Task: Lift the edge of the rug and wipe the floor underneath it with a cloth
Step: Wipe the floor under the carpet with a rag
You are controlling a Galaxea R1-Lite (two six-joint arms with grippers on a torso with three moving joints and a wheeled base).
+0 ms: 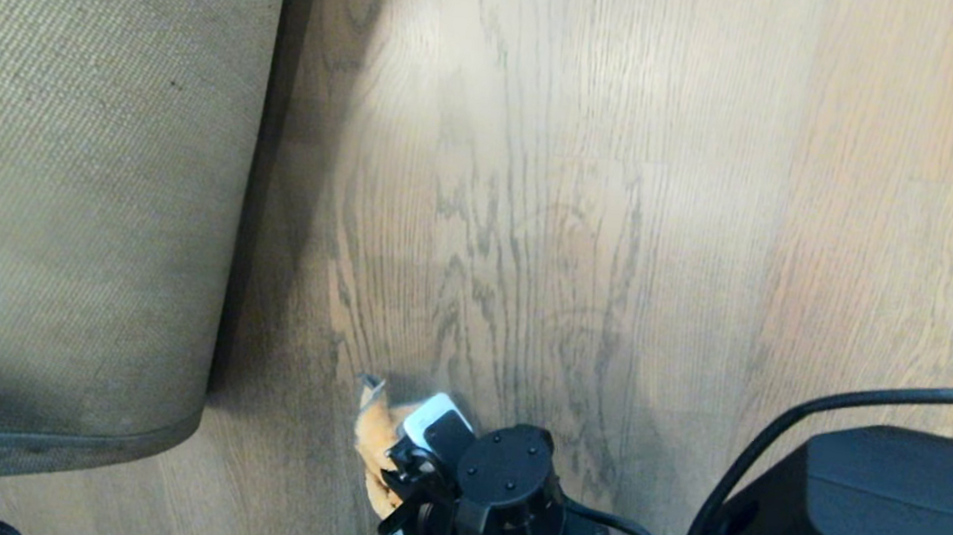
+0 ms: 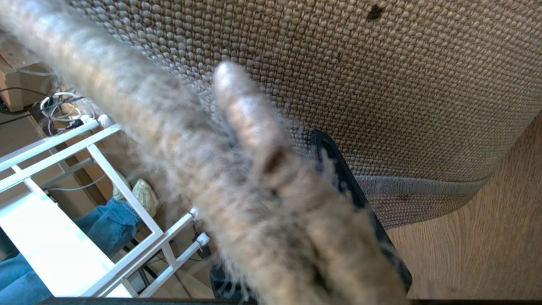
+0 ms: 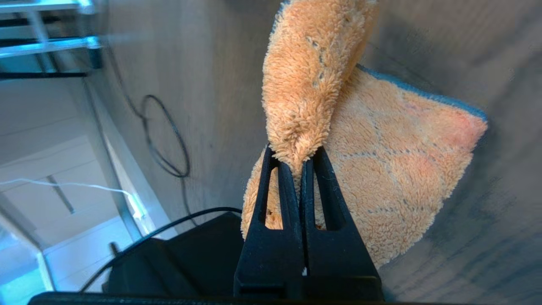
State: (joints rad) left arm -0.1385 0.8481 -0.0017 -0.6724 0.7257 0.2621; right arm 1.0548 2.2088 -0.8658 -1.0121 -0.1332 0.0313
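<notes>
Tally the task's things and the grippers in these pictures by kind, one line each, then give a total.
Rugs: 1, the rug edge lifted, backing showing, held by the left gripper.
Cloths: 1, the cloth, orange, pinched in the right gripper.
Floors: 1, the floor, wood-grain.
Grippers: 2.
Total: 5.

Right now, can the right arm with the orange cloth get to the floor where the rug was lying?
Probably yes. The rug edge is lifted away, baring the floor, and nothing lies between it and the right tool, which grips the cloth.
</notes>
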